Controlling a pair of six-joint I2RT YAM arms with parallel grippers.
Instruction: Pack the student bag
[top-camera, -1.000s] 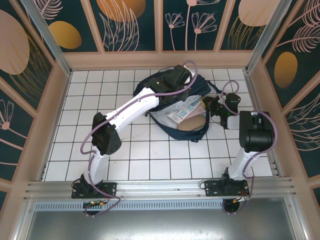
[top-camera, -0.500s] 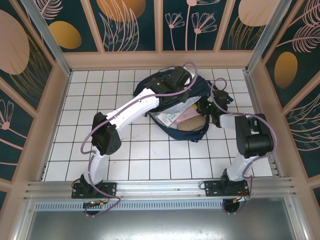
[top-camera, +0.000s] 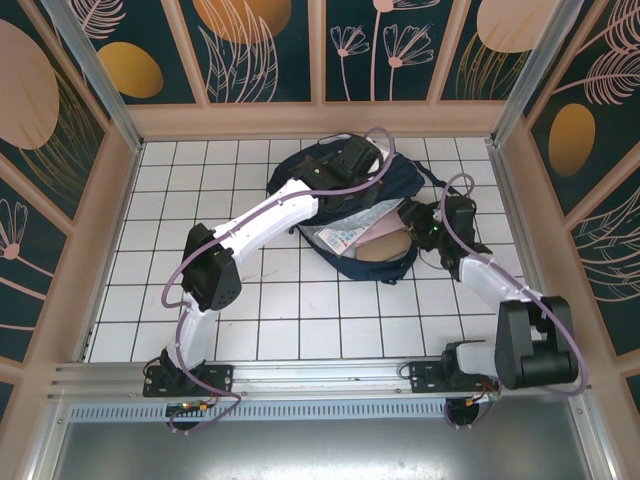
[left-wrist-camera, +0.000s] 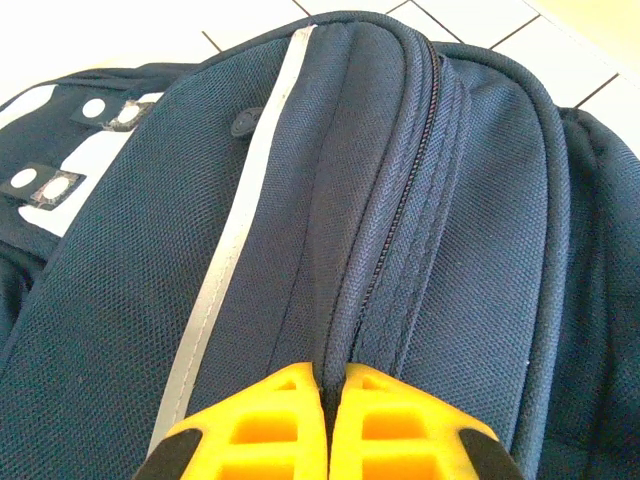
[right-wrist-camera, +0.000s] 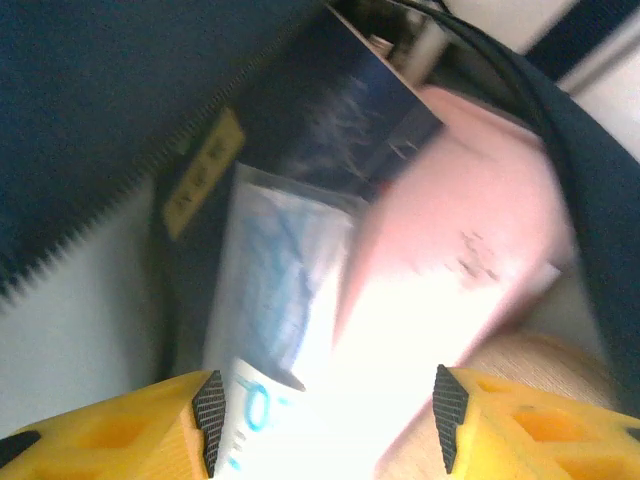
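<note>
The student bag (left-wrist-camera: 130, 300) is limp fabric: hold its zipper seam (left-wrist-camera: 400, 230), where your left gripper (left-wrist-camera: 327, 385) pinches; your right gripper (right-wrist-camera: 325, 405) gapes at its mouth.

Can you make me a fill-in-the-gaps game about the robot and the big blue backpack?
The student bag lies on a table covered in white ___.
Open or shut? The left gripper is ___ on the bag's fabric by the zipper.
The right gripper, over a pink item inside the bag, is ___.
Missing words: tiles; shut; open.
</note>
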